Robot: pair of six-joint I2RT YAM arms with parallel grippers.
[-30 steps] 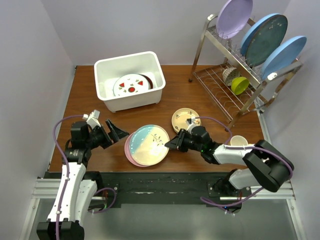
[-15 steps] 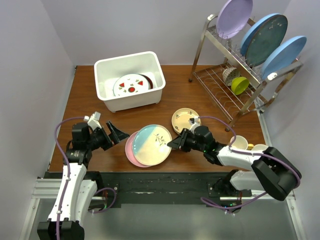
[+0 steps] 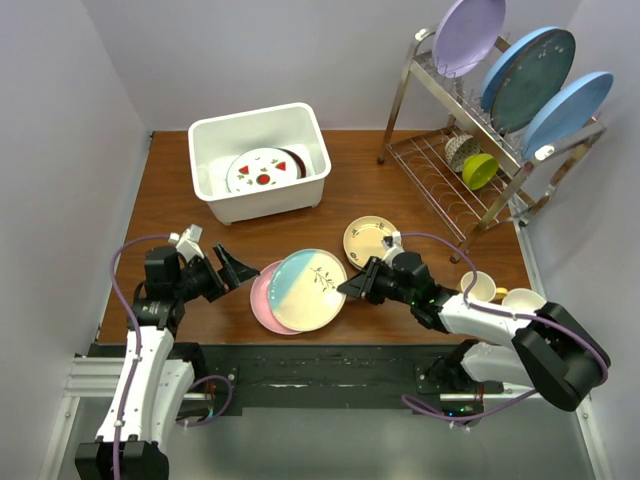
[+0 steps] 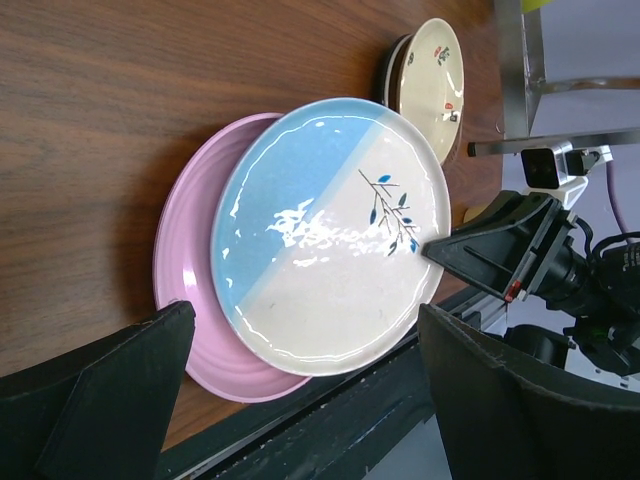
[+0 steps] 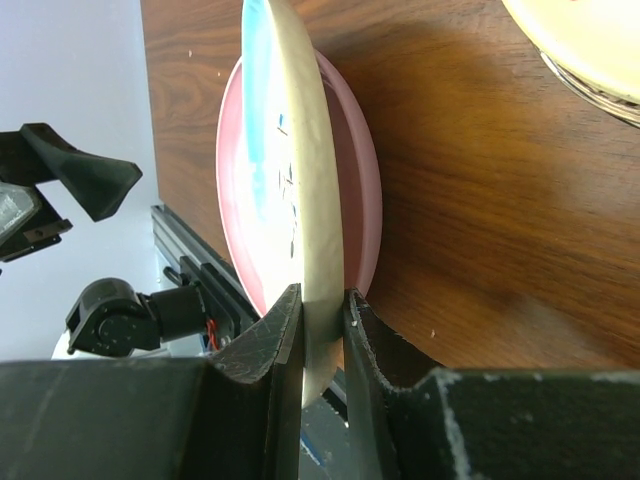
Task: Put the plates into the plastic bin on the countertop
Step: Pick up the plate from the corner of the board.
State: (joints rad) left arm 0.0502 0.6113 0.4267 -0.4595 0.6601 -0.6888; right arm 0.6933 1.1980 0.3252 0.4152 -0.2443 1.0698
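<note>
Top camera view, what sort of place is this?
Likely a mock kitchen counter for robot practice: a wire dish rack, a white plastic bin on a wooden countertop, and two robot arms at its edge.

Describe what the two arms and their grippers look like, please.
Both the left arm and the right arm have white links with black joints, and a lilac cable loops along each. The left gripper and the right gripper are matte black with wedge-shaped fingers, each beside a small white camera block.
</note>
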